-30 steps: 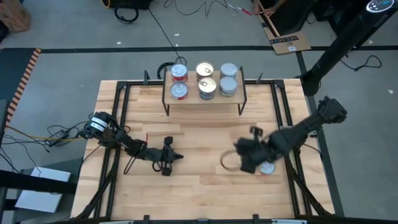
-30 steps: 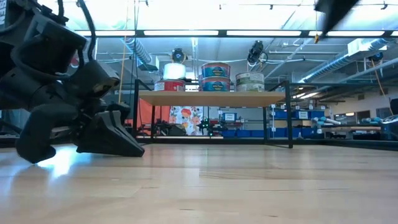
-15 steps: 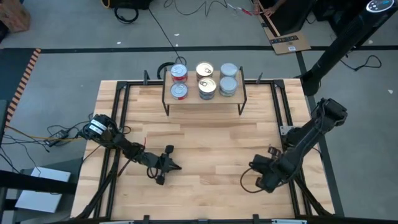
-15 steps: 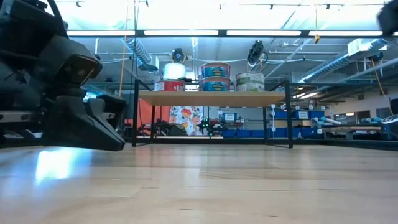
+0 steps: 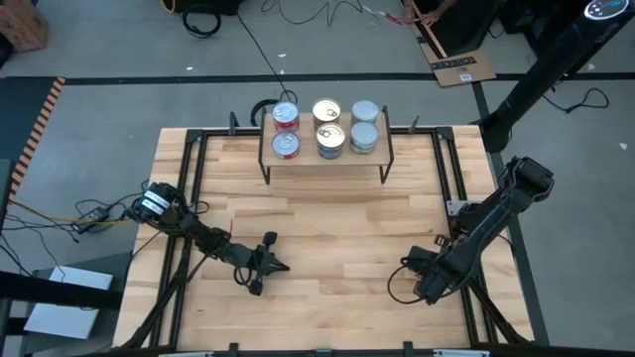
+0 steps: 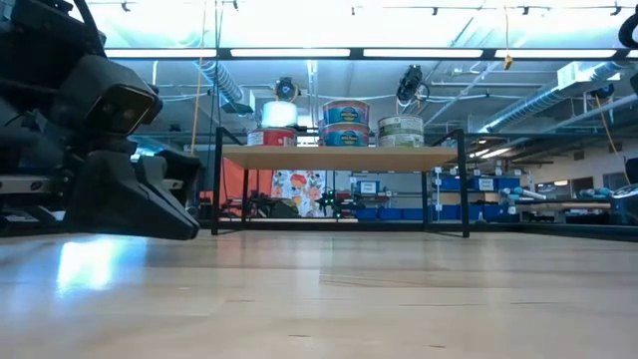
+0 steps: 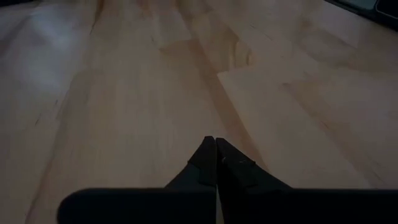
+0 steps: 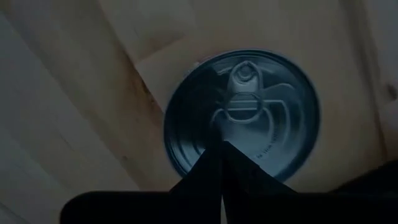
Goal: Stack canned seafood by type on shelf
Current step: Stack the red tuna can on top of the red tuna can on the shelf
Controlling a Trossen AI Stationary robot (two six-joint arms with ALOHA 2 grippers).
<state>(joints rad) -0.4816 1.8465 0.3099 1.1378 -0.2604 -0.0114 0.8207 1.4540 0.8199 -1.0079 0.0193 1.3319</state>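
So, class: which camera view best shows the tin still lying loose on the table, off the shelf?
The right wrist view: the tin fills it, pull-tab top up, on the table, just beyond the shut right tool. In the high view the right arm hides it. The low and left wrist views show nothing of it.

At least eight tins [image 5: 324, 128] on shelf [image 5: 325, 156], left gripper [image 5: 270, 262] on tabletop, right gripper [image 5: 429, 283] above it [image 5: 327, 228]

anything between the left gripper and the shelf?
Nothing: high view shows only bare tabletop between the left gripper and the shelf.
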